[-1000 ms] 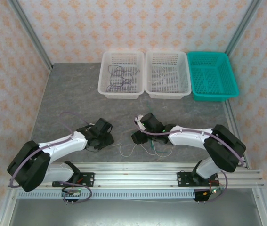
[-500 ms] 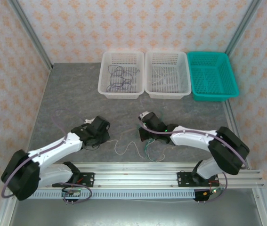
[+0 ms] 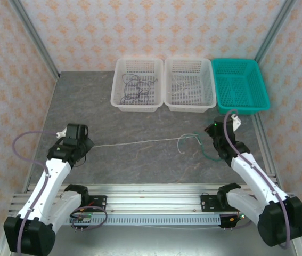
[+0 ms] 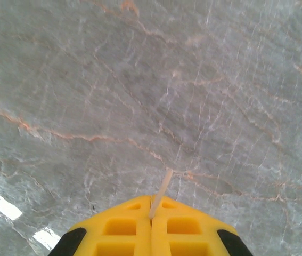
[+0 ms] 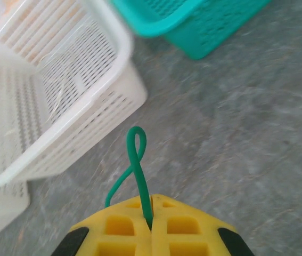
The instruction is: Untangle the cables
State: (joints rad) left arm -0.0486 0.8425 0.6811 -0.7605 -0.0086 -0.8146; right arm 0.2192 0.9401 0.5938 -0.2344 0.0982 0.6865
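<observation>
The white cable (image 3: 140,142), clenched in the left jaws, is stretched across mid-frame toward the green cable (image 5: 138,160), clenched in the right jaws; separation is judged underway, with a wider pull needed.

Bright, even overhead light, faint soft shadows, white glare patches on the desk (image 4: 193,80) in the left wrist view, right wrist view blurred, white basket (image 5: 76,144) smeared, green cable (image 5: 136,160) crisp.

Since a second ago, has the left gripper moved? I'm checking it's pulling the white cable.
Yes. The left gripper went left: it was below the left basket, now well left of it, stretching the white cable.
</observation>
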